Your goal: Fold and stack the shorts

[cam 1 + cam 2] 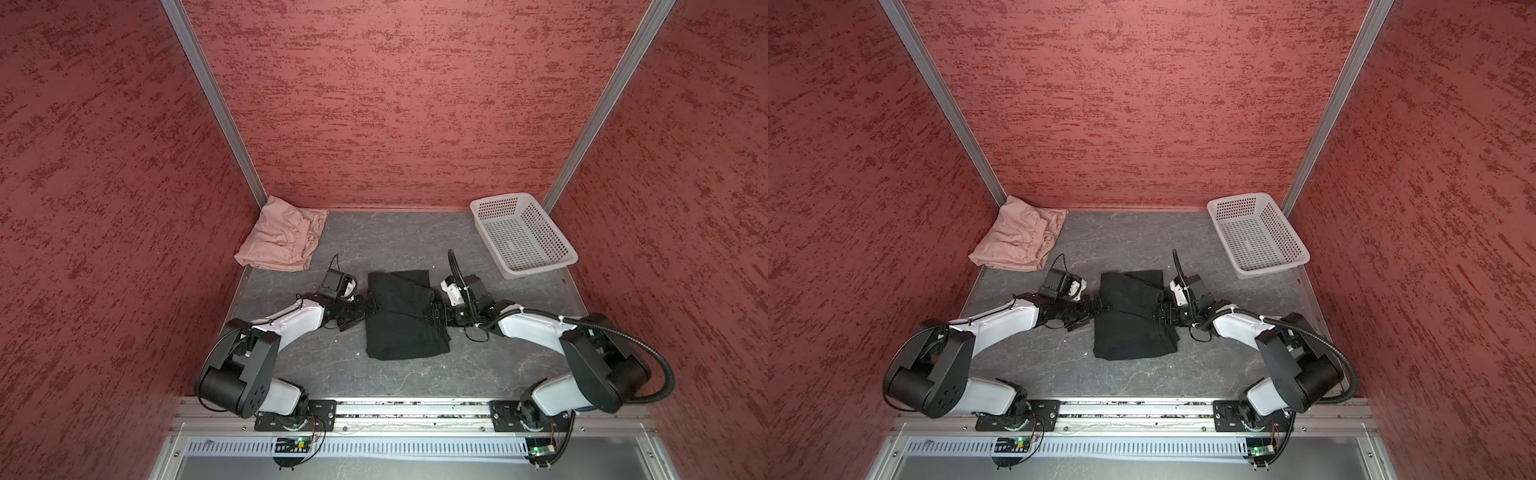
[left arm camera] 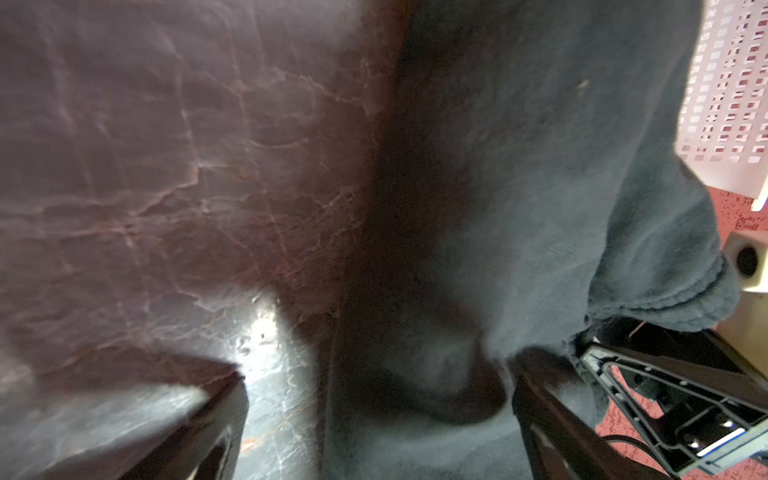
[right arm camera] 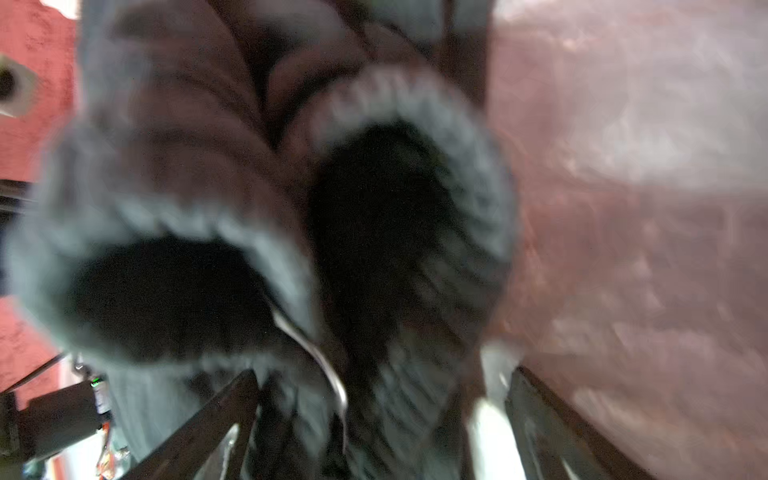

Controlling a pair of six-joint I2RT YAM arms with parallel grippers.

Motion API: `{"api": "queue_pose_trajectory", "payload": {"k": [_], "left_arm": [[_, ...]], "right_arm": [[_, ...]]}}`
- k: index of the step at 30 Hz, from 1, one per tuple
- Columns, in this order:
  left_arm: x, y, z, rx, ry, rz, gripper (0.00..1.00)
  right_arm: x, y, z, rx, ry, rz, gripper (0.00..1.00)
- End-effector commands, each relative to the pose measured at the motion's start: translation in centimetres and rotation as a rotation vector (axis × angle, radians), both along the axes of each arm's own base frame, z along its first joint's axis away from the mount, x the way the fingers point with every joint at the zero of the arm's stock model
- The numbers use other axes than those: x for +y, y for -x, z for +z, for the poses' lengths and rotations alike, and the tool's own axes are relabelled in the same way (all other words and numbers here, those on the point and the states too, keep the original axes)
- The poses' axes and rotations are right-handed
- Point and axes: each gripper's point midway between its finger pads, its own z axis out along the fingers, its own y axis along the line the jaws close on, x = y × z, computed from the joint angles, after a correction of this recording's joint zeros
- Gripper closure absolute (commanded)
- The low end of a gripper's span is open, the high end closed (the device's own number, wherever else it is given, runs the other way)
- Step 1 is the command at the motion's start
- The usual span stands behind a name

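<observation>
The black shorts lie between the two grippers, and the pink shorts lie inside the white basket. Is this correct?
Not quite. The pink shorts lie on the table in the far left corner, not inside the white basket; both top views show it.

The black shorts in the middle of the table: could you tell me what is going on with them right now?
The black shorts lie folded mid-table, with the left gripper and right gripper at their opposite side edges, both open, neither clamping the fabric. The pink shorts lie roughly folded in the far left corner, so nothing is stacked yet. The white perforated basket stands empty at far right.
</observation>
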Motion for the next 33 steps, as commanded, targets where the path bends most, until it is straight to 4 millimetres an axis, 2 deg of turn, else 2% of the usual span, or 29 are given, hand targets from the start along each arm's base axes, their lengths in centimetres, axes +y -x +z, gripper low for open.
{"api": "queue_pose_trajectory", "payload": {"k": [1, 5, 9, 13, 16, 20, 23, 25, 27, 28, 30, 33], "left_arm": [[-0.5, -0.1, 0.5, -0.032, 0.026, -0.007, 0.01], [-0.7, 0.1, 0.4, -0.033, 0.024, -0.024, 0.01], [-0.8, 0.0, 0.7, -0.044, 0.023, -0.031, 0.01], [-1.0, -0.2, 0.9, -0.055, 0.029, -0.038, 0.01], [-1.4, -0.1, 1.1, -0.057, 0.035, -0.045, 0.01], [-2.2, -0.3, 1.7, -0.071, 0.033, -0.065, 0.01], [-2.4, -0.3, 2.0, -0.078, 0.028, -0.069, 0.01], [-2.3, -0.4, 2.3, -0.087, 0.021, -0.070, 0.01], [-2.0, -0.4, 2.6, -0.093, 0.003, -0.070, 0.01], [-1.7, -0.5, 2.8, -0.094, -0.012, -0.070, 0.01], [-0.8, -0.6, 3.5, -0.098, -0.050, -0.065, 0.01], [2.0, -1.4, 6.1, -0.117, -0.102, -0.002, 0.01]], "right_arm": [[1.7, 0.2, -0.3, 0.010, -0.078, 0.090, 0.05], [1.3, 0.1, -1.7, 0.027, -0.026, 0.107, 0.05], [1.2, 0.1, -2.0, 0.035, -0.005, 0.132, 0.05], [1.4, 1.4, -3.5, 0.101, -0.025, 0.157, 0.07], [1.7, 1.8, -3.7, 0.115, -0.077, 0.134, 0.17], [3.3, 1.5, -2.9, 0.111, -0.181, 0.113, 0.37], [4.5, 0.6, -2.0, 0.091, -0.263, 0.084, 0.58], [5.4, 0.2, -1.2, 0.080, -0.321, 0.075, 0.80], [6.0, -0.1, -0.6, 0.073, -0.366, 0.068, 0.96], [6.3, -0.3, -0.1, 0.069, -0.395, 0.063, 1.00], [6.8, -0.7, 1.3, 0.057, -0.456, 0.059, 1.00], [7.6, -1.5, 4.3, 0.016, -0.543, 0.057, 1.00]]}}
